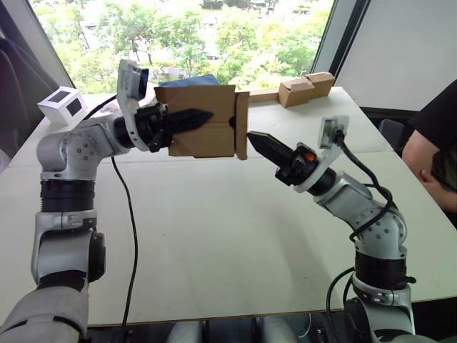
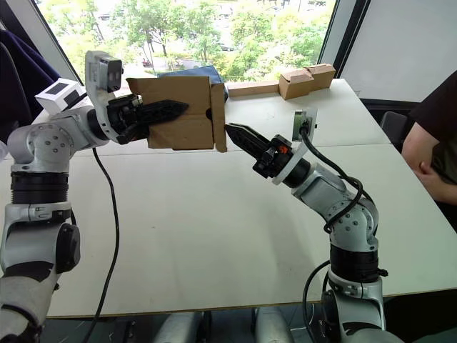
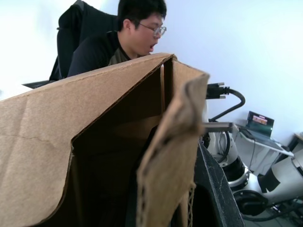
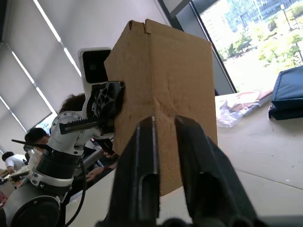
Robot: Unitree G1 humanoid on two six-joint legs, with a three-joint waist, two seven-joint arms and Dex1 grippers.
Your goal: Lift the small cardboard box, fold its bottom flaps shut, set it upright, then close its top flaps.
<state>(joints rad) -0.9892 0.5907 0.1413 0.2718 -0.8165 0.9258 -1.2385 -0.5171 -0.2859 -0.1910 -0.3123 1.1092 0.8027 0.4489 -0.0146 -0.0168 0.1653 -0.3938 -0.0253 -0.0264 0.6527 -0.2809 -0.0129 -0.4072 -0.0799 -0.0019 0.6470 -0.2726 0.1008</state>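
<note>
The small cardboard box [image 1: 207, 139] hangs in the air above the table, lying on its side. My left gripper [image 1: 203, 116] is shut on it, with one black finger [image 1: 182, 118] laid along the front wall. A short brown flap [image 1: 242, 125] stands across the box's right end. My right gripper [image 1: 255, 139] is shut and points at that flap, its tip at or just off the cardboard. The right wrist view looks past its fingers [image 4: 142, 156] at the box wall [image 4: 165, 80]. Which end holds the bottom flaps I cannot tell.
A white cube box [image 1: 64, 105] sits at the table's far left. Tan boxes on a cardboard strip [image 1: 303, 87] lie at the far right, and a blue item [image 1: 200, 80] sits behind the held box. A person [image 1: 435, 143] sits beside the table's right edge [image 1: 428, 214].
</note>
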